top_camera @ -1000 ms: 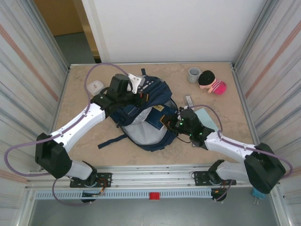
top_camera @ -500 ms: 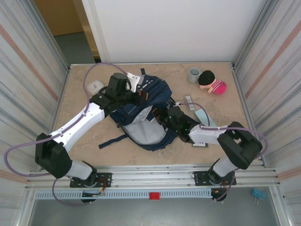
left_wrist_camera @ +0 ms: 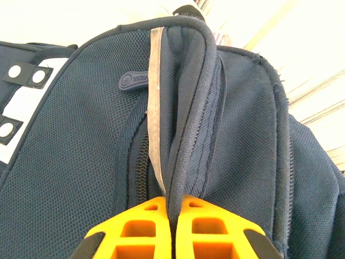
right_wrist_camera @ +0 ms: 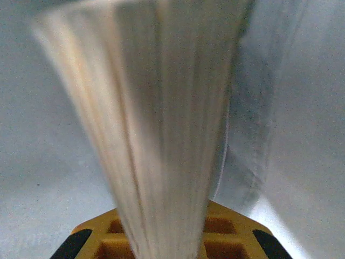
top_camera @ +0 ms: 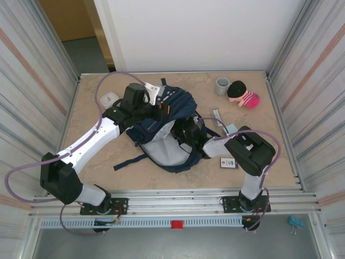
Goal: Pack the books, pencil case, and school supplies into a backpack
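Right wrist view: thick book page edges blurred, cut off at 12 o'clock. Top view: teal book mostly hidden behind right arm, 3 o'clock of backpack. Black rectangle label unreadable.

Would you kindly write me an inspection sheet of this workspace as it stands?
Surface: beige table, nothing spilled.
Job's things: navy backpack lying open; a book held within its grey lining; teal book, black labelled rectangle, grey-white bar right of it.
Clutter: grey cup, plush doll, rounded white box.
Grippers: left gripper shut on the backpack's rim; right gripper shut on the book.
Cables: a purple cable loops along each arm.
Surroundings: ribbed metal side walls, white back panel.
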